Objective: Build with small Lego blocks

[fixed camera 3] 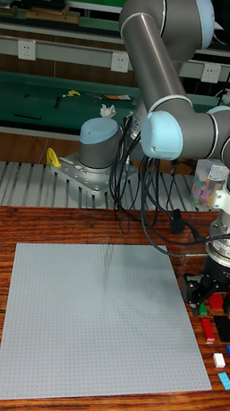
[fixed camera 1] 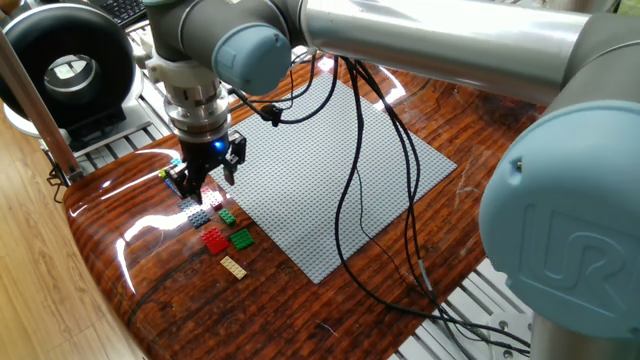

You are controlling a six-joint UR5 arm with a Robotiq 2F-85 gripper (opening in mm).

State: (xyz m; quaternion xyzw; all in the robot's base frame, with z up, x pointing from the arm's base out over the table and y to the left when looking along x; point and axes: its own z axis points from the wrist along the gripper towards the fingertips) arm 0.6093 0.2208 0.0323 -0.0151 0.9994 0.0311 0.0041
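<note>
The gripper (fixed camera 1: pixel 205 180) hangs low over the small Lego blocks (fixed camera 1: pixel 222 238), which lie in a row on the wooden table (fixed camera 1: pixel 470 120) beside the grey baseplate (fixed camera 1: pixel 330 170). It is partly open and holds nothing. Judged properties: light, rigid, smooth (prone to slipping); grasp across flat sidewalls.

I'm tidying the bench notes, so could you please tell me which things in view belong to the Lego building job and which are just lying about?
Belongs to the job:
- small Lego blocks in a cluster left of the baseplate
- grey baseplate
- gripper, hanging low over the blocks
- black cables on the robot arm

Just lying about:
- black ring-shaped device
- keyboard
</note>
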